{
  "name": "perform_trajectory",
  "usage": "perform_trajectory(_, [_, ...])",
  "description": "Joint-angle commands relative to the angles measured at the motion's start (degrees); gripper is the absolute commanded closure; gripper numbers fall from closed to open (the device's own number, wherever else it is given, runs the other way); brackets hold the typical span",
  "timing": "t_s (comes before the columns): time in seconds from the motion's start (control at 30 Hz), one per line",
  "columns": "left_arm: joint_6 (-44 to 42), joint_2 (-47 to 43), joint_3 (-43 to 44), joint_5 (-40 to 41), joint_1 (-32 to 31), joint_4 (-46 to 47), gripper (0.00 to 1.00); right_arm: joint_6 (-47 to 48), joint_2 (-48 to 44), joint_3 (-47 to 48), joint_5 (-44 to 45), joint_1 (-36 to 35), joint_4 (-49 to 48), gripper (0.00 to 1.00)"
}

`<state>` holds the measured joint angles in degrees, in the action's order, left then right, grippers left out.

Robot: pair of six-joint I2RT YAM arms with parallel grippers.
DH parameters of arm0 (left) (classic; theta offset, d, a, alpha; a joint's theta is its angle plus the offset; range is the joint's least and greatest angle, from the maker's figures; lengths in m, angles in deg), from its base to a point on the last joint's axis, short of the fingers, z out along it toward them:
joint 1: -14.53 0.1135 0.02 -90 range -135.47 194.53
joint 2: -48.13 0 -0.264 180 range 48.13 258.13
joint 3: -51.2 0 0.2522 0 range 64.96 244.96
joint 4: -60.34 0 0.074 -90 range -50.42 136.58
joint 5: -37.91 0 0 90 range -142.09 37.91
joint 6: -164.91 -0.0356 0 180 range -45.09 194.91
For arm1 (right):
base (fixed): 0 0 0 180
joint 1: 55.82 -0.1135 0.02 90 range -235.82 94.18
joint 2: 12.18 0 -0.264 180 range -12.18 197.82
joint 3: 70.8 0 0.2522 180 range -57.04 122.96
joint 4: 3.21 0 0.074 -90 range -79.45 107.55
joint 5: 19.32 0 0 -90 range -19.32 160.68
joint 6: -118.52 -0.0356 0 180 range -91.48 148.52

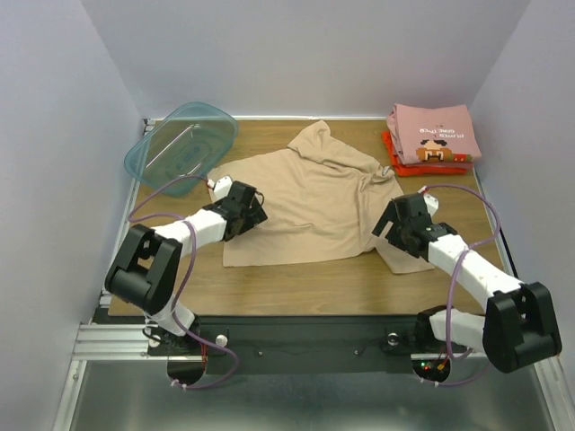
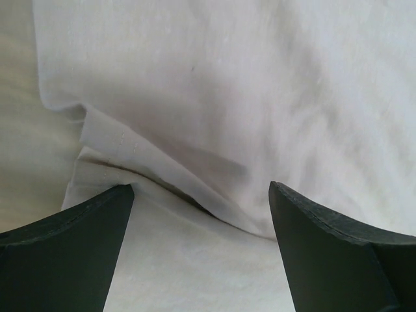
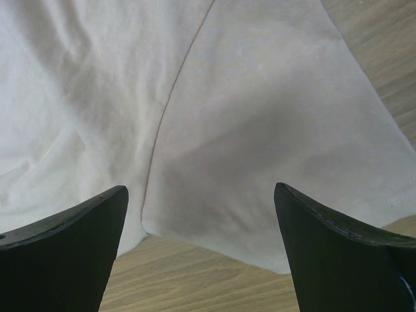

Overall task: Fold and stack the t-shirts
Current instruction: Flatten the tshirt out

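Observation:
The tan t-shirt (image 1: pixel 310 202) lies spread out, rumpled, in the middle of the table. My left gripper (image 1: pixel 254 215) is open, low over its left edge; the left wrist view shows a folded hem of the tan cloth (image 2: pixel 195 117) between the fingers (image 2: pixel 71 247). My right gripper (image 1: pixel 388 226) is open over the shirt's right sleeve; the right wrist view shows the sleeve (image 3: pixel 260 130) and its seam ahead of the fingers (image 3: pixel 338 253), bare wood beneath. The pink printed t-shirt (image 1: pixel 434 133) lies folded on the red-orange t-shirt (image 1: pixel 422 168) at the back right.
The translucent teal tub (image 1: pixel 180 145) sits at the back left corner, tilted over the table's edge. White walls close in the table on the left, back and right. Purple cables loop beside both arms.

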<state>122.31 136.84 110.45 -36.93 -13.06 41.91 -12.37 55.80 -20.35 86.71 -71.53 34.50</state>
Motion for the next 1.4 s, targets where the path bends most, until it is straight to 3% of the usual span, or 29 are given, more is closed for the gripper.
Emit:
perform_trajectory(0.0, [-7.4, 5.25, 4.41, -1.44, 1.93, -5.25, 0.02, -4.2, -4.96, -1.35, 2.07, 0.59, -0.83, 0.0])
perform_trajectory(0.1, [-7.32, 3.06, 6.1, -4.42, 1.41, -5.62, 0.03, -4.81, -7.95, -1.27, 5.32, 0.76, 1.01, 0.0])
perform_trajectory(0.3, [-2.23, -14.06, -2.85, -2.85, -1.76, -10.0, 0.02, -6.84, -11.82, -0.65, 11.56, 1.29, 3.21, 0.0])
perform_trajectory(0.43, [7.24, -24.79, -9.53, 3.29, -1.59, -22.47, 0.02, -7.54, -12.18, -0.13, 13.67, 2.17, 3.65, 0.0])
perform_trajectory(0.5, [9.46, -26.21, -11.21, 3.48, -1.5, -26.95, 0.02, -7.89, -11.56, 0.14, 13.76, 2.52, 3.65, 0.0])
perform_trajectory(0.63, [15.16, -27.18, -14.99, -0.57, -1.41, -25.56, 0.02, -8.07, -9.37, 0.23, 12.89, 3.92, 3.65, 0.0])
perform_trajectory(0.73, [16.58, -24.38, -15.7, 2.77, -0.8, -24.33, 0.02, -7.2, -7.43, 0.31, 11.13, 5.24, 3.65, 0.0])
perform_trajectory(0.93, [15.01, -16.56, -13.85, 0.58, -0.62, -17.66, 0.09, -6.23, -7.25, -0.3, 9.9, 6.39, 3.65, 0.0])
perform_trajectory(1.0, [14.83, -14.27, -12.72, 0.83, -0.53, -17.92, 0.16, -6.05, -7.78, -0.65, 9.98, 6.91, 3.65, 0.0])
perform_trajectory(1.1, [14.39, -13.82, -12.54, 0.4, -0.53, -17.75, 0.42, -6.05, -9.27, -1.27, 10.68, 7.88, 3.65, 0.0])
perform_trajectory(1.13, [14.3, -14.08, -12.8, -0.04, -0.53, -17.4, 0.68, -6.14, -9.36, -1.44, 10.77, 8.58, 3.74, 0.0])
perform_trajectory(1.17, [14.3, -15.04, -13.32, -0.3, -0.53, -17.05, 0.87, -6.05, -9.62, -1.79, 11.12, 9.19, 3.74, 0.0])
perform_trajectory(1.2, [14.22, -15.66, -13.59, -0.91, -0.53, -16.69, 1.0, -6.05, -9.89, -1.97, 11.21, 9.9, 3.74, 0.0])
perform_trajectory(1.37, [12.99, -22.24, -15.52, -2.5, -0.53, -13.97, 1.0, -4.03, -10.07, -3.99, 7.7, 18.59, 4.36, 0.0])
